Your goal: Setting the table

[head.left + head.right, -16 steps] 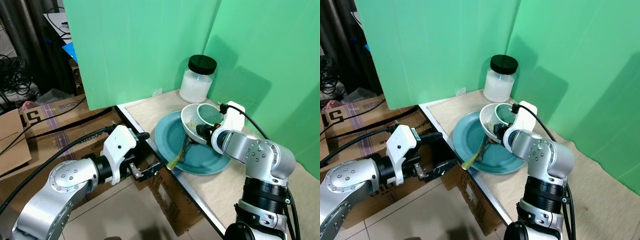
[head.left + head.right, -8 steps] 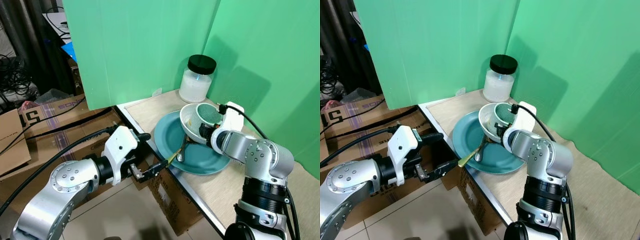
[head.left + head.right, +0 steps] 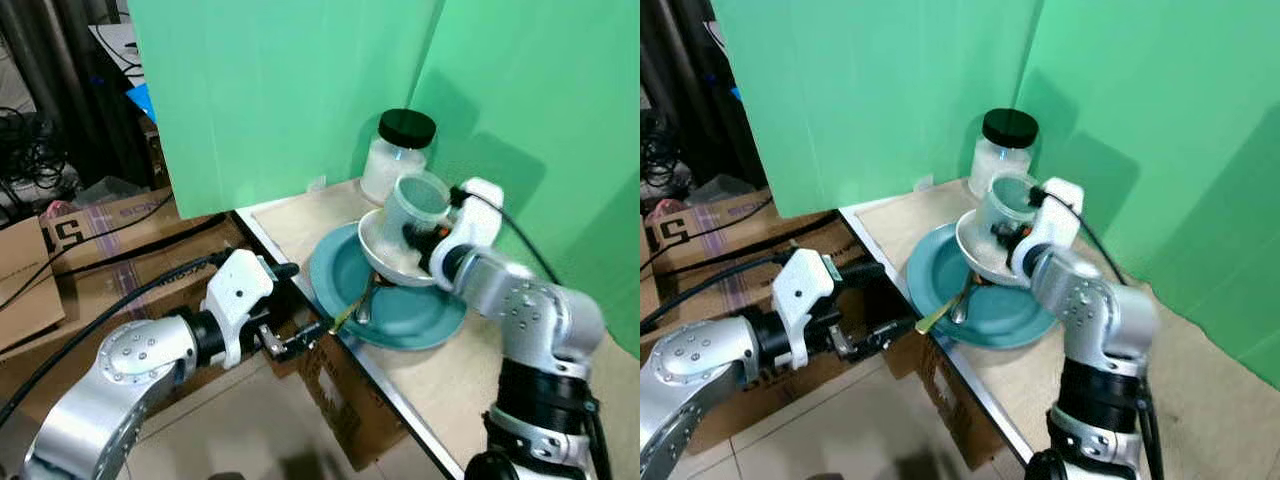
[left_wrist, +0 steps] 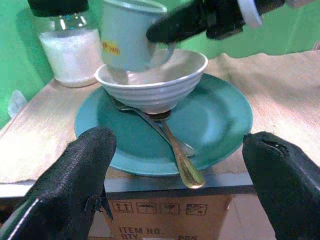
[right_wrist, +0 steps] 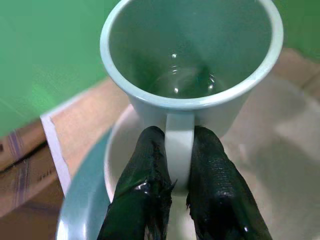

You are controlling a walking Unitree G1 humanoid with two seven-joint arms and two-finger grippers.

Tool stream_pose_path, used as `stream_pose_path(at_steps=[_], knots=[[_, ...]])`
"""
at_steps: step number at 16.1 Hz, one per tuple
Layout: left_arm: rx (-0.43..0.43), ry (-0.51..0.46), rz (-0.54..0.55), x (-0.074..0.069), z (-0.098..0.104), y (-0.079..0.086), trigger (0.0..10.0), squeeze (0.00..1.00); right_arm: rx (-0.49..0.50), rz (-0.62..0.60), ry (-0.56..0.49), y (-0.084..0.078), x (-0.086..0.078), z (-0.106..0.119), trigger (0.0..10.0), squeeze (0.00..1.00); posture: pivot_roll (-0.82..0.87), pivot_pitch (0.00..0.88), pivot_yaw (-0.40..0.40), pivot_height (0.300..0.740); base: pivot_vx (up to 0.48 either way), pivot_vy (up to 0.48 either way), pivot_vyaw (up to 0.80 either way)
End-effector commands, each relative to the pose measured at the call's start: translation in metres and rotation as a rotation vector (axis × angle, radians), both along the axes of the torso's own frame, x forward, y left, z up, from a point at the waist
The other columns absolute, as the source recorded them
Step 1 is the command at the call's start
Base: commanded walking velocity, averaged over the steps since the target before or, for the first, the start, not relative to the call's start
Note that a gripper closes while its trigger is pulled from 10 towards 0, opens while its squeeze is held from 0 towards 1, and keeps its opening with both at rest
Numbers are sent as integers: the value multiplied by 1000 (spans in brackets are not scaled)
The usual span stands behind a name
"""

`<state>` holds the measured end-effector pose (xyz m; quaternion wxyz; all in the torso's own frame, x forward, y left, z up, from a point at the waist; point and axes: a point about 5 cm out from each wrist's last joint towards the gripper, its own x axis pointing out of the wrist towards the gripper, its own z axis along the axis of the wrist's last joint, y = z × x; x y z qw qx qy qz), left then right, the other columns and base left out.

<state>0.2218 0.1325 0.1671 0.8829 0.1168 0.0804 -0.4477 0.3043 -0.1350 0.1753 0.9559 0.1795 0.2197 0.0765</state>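
Observation:
A pale green mug (image 3: 415,200) hangs tilted just above a white bowl (image 3: 393,260). My right gripper (image 5: 179,145) is shut on the mug's handle, one finger (image 5: 145,165) on each side. The bowl sits on a teal plate (image 3: 405,315) near the wooden table's front left edge. A gold-handled spoon (image 4: 177,157) and a second utensil lie on the plate, partly under the bowl, handle pointing off the edge. My left gripper (image 3: 300,342) hovers open just off the table edge, higher than the plate, its wide-spread fingers (image 4: 82,170) facing the spoon's handle.
A glass jar (image 3: 397,155) of white grains with a black lid stands behind the plate. Green screens wall the table at the back and right. Cardboard boxes (image 3: 95,250) and cables lie on the floor to the left, and another box (image 3: 345,400) sits under the table edge.
My right gripper has lifted the mug up out of the bowl. The spoon's handle has shifted a little on the plate. The left gripper has stayed at the table edge.

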Motion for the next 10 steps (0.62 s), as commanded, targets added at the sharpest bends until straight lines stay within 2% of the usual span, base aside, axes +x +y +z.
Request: stream_pose_path(at_steps=[1, 2, 3, 4, 5, 6, 7, 8, 9, 10], knots=[[1, -54, 46, 6, 8, 5, 10000, 933, 1, 38, -228, -5, -7, 27, 0, 0, 126, 0, -105, 740, 0, 0, 0], [-1, -75, 70, 9, 11, 6, 10000, 914, 13, 43, -301, -6, -11, 35, 0, 0, 126, 0, -105, 740, 0, 0, 0], [-14, -115, 136, 15, 16, 8, 10000, 882, 24, 49, -416, -9, -21, 46, 0, 0, 115, 0, -97, 740, 0, 0, 0], [-19, -151, 204, 19, 18, 10, 10000, 859, 12, 78, -448, -8, -28, 47, 0, 0, 109, 0, -92, 740, 0, 0, 0], [-22, -174, 249, 23, 20, 11, 10000, 843, 2, 101, -464, -7, -32, 48, 2784, 0, 109, 0, -92, 740, 0, 0, 0], [-35, -230, 378, 30, 23, 12, 10000, 745, -40, 131, -489, -5, -44, 39, 10000, 0, 96, 0, -87, 740, 0, 0, 0], [-38, -250, 433, 33, 23, 12, 10000, 502, -29, 128, -474, -5, -48, 32, 10000, 0, 97, 0, -90, 740, 0, 0, 0], [-39, -263, 469, 35, 23, 12, 10000, 502, -18, 125, -464, -5, -51, 27, 10000, 0, 97, 0, -90, 740, 0, 0, 0], [-29, -267, 486, 35, 21, 12, 10000, 0, -33, 100, -448, -8, -52, 20, 10000, 0, 101, 0, -96, 740, 0, 0, 0], [-25, -265, 501, 35, 19, 12, 10000, 0, -52, 72, -438, -11, -53, 14, 10000, 0, 104, 0, -99, 740, 0, 0, 0]])
